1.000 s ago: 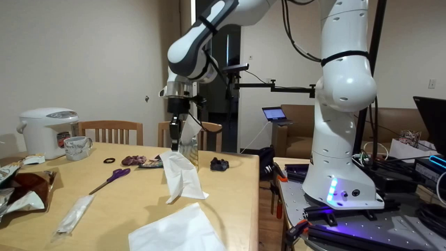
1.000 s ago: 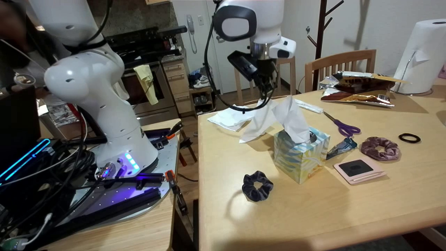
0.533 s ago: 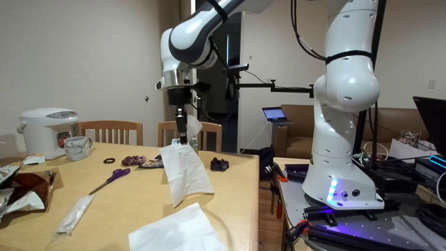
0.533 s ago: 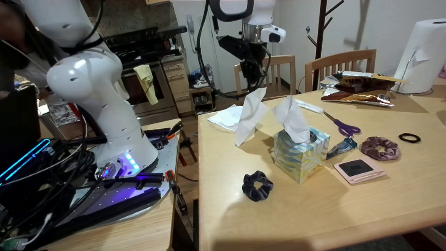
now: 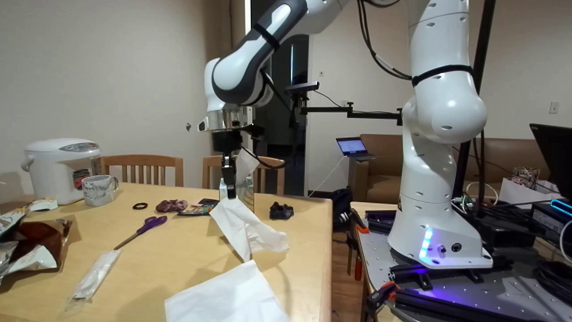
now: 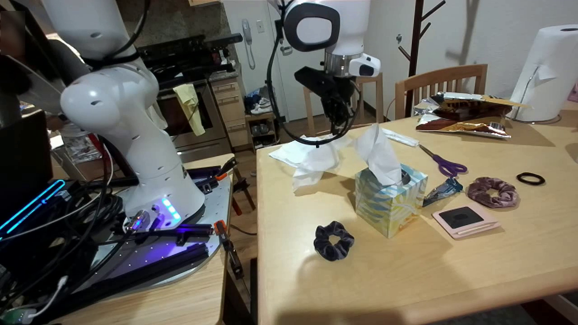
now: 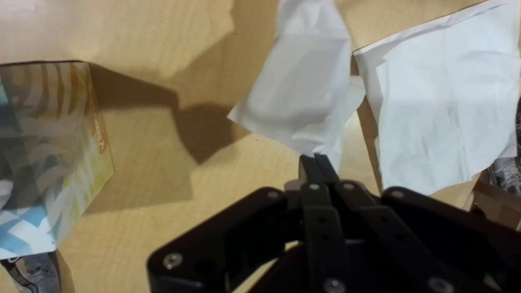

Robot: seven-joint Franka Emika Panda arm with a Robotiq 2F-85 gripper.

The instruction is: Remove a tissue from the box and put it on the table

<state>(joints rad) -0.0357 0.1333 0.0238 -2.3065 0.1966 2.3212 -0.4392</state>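
Tabletop (image 5: 170,250): pale wood, serving as landing place.
Flat paper (image 7: 443,106): lying near a corner, at the robot-side edge.
Tissue (image 5: 243,230): clear of the box (image 6: 388,201), drooping limp between it and the flat paper, in from the robot-side edge. Touching or just above the tabletop at the lower end, hard to make out which. By judgement, past pulling out and into laying down, not yet let go.
Box: standing upright, set farther in from that edge, with a spare tissue (image 6: 381,158) poking out of the top, best left alone.
Gripper (image 7: 314,156): pointing down above the tabletop, pinching one end of the tissue. Next, probably: lower a little until most of the sheet settles, then release and back straight up.
Fingertips (image 7: 310,169): pressed together on thin paper. Liable to drag the sheet on release, so worth checking for clinging.
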